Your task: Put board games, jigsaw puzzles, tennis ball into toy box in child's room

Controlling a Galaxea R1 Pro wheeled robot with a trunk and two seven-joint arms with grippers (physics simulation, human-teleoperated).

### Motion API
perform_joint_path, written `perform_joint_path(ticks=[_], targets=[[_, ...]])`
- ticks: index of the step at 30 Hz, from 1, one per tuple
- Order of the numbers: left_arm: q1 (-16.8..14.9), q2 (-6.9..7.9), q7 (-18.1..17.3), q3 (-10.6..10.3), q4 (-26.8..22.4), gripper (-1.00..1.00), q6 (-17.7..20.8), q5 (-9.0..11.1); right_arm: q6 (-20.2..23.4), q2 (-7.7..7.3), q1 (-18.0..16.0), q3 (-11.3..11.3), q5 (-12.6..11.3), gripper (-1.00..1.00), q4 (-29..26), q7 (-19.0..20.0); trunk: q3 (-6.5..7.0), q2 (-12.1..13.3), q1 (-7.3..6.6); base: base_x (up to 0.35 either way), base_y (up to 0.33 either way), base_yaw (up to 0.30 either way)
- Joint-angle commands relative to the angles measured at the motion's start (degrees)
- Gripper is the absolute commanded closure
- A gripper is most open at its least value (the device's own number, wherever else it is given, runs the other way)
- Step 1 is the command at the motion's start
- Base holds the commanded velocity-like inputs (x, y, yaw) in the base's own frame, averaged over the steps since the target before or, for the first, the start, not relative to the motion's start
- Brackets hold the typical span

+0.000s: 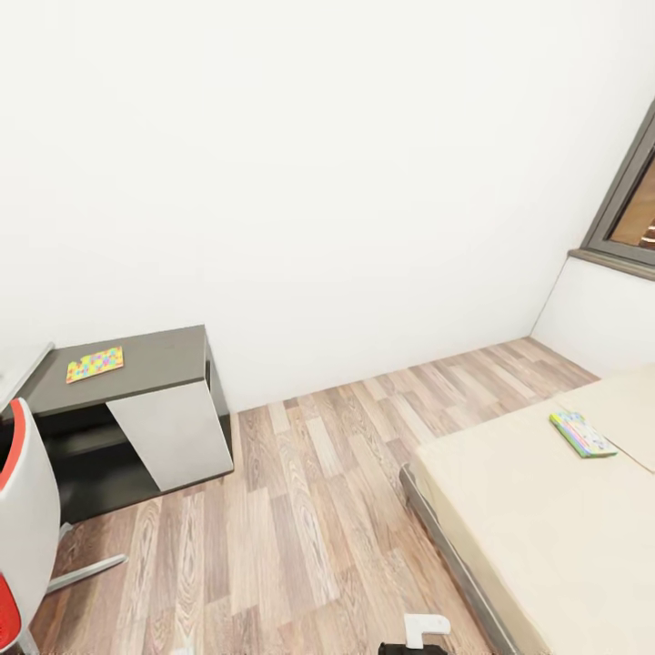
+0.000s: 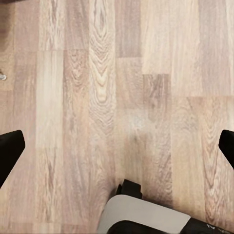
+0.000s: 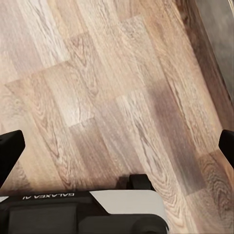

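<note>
both gripper sets wide; one puzzle (image 1: 95, 364)

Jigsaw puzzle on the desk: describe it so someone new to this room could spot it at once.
Find the dark grey section of the table against the white wall, at the head view's left. On its top, near the left end, lies the jigsaw puzzle: a thin flat sheet of red, yellow, green and blue pieces. Unlike the board game on the bed, it is not a box.

Head cam: high, faces down across room toward far wall. Both wrist cams: close, face wood floor (image 1: 300, 509), shared with head.
</note>
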Motion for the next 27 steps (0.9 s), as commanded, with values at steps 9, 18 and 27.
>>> perform_joint_path(ticks=[9, 18, 27], targets=[[0.0, 0.0, 0.0, -0.1, 0.1, -1.0, -0.2, 0.4, 0.0, 0.0, 0.0, 0.2, 0.1, -1.0, 0.0, -0.3, 0.68, 3.5, -1.97, 0.0, 0.0, 0.0], [0.0, 0.0, 0.0, -0.1, 0.1, -1.0, -0.3, 0.4, -0.2, 0.0, 0.0, 0.1, 0.1, -1.0, 0.0, -0.3, 0.25, 4.3, -2.41, 0.0, 0.0, 0.0], [0.0, 0.01, -0.1, -0.2, 0.1, -1.0, -0.6, 0.4, -0.6, 0.0, 0.0, 0.1, 0.1, -1.0, 0.0, -0.3, 0.09, 4.3, -2.41, 0.0, 0.0, 0.0]])
